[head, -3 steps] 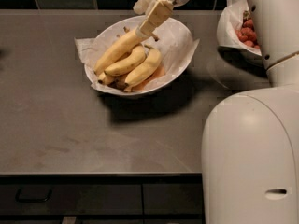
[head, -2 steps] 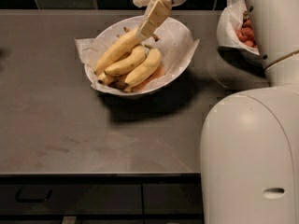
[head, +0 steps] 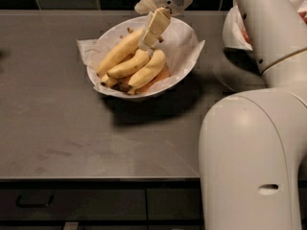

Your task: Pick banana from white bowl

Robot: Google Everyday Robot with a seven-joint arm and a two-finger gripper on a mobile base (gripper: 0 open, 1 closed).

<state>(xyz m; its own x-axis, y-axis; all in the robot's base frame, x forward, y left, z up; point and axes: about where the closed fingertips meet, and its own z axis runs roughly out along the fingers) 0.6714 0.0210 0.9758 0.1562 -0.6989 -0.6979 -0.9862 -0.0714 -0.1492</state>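
At the white bowl's [head: 144, 93] 1 o'clock side, the gripper [head: 147, 45] is hovering — its grip I cannot tell — with the banana [head: 120, 54] lying toward 8 o'clock.

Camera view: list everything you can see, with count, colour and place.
Long, fairly straight yellow banana: one, yellow, left-most in the bowl.
Shorter curved yellow bananas: two, yellow, beside it in the same bowl.
Wide round white bowl lined with crinkled white paper: one, white, orange patch inside, far middle of counter.
Second paper-lined white bowl: one, white, red contents, right edge behind the arm.
Dark grey countertop: one, fills the middle.
Dark drawer fronts: count unclear, below the counter.
Robot arm and body: white, right side.
Gripper: one, cream-white, pointing down into the bowl at the bananas' far ends.
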